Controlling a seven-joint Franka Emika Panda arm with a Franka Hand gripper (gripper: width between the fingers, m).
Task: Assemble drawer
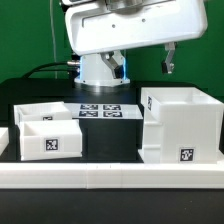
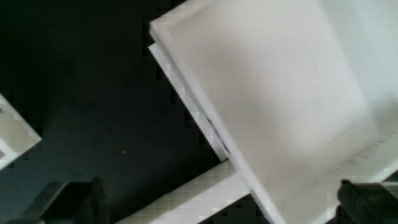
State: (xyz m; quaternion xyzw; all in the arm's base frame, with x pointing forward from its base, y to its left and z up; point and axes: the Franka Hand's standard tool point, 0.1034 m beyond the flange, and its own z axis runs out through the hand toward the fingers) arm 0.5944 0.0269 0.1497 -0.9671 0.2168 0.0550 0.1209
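Observation:
The drawer's large hollow white case (image 1: 180,125) stands on the black table at the exterior view's right, with a tag on its front lower edge. Two shallow white trays (image 1: 45,128) sit together at the exterior view's left, the front one showing a tag. My gripper (image 1: 168,58) hangs above the case's front edge, well clear of it. In the wrist view the case (image 2: 285,90) fills much of the picture. The gripper (image 2: 217,205) is open and empty, with one dark fingertip (image 2: 71,200) over the table and the other over the case.
The marker board (image 1: 100,110) lies flat between the trays and the case, in front of the arm's base. A long low white rail (image 1: 110,176) runs along the table's front edge. A white strip (image 2: 178,200) crosses between my fingers in the wrist view.

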